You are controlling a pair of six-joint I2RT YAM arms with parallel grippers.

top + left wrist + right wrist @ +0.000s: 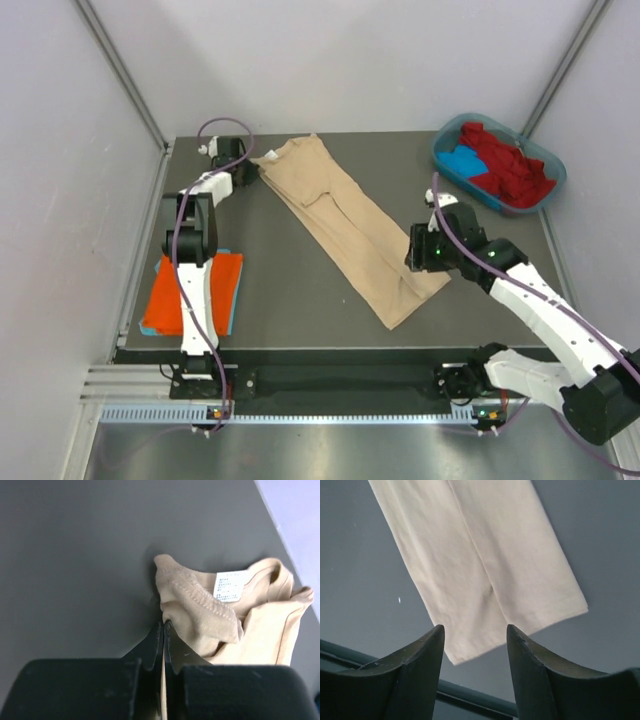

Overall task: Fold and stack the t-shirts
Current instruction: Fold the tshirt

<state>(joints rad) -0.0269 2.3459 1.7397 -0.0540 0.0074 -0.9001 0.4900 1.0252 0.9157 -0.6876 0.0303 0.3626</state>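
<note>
A beige-tan t-shirt [340, 220] lies folded into a long strip, running diagonally from the table's far left to near right. My left gripper [246, 172] is shut on its collar end; in the left wrist view the fabric [200, 610] with its white neck label [228, 586] bunches at the closed gripper [164, 625]. My right gripper [418, 250] is open and empty, well above the shirt's hem end [490, 575], with the gripper [476, 632] over the hem corner. A folded orange shirt [190, 290] lies on a blue one at the near left.
A teal-blue oval tub [498, 165] at the far right corner holds red and blue shirts. The dark table's front edge [330, 350] runs close to the hem. Grey walls enclose the table on the left, back and right.
</note>
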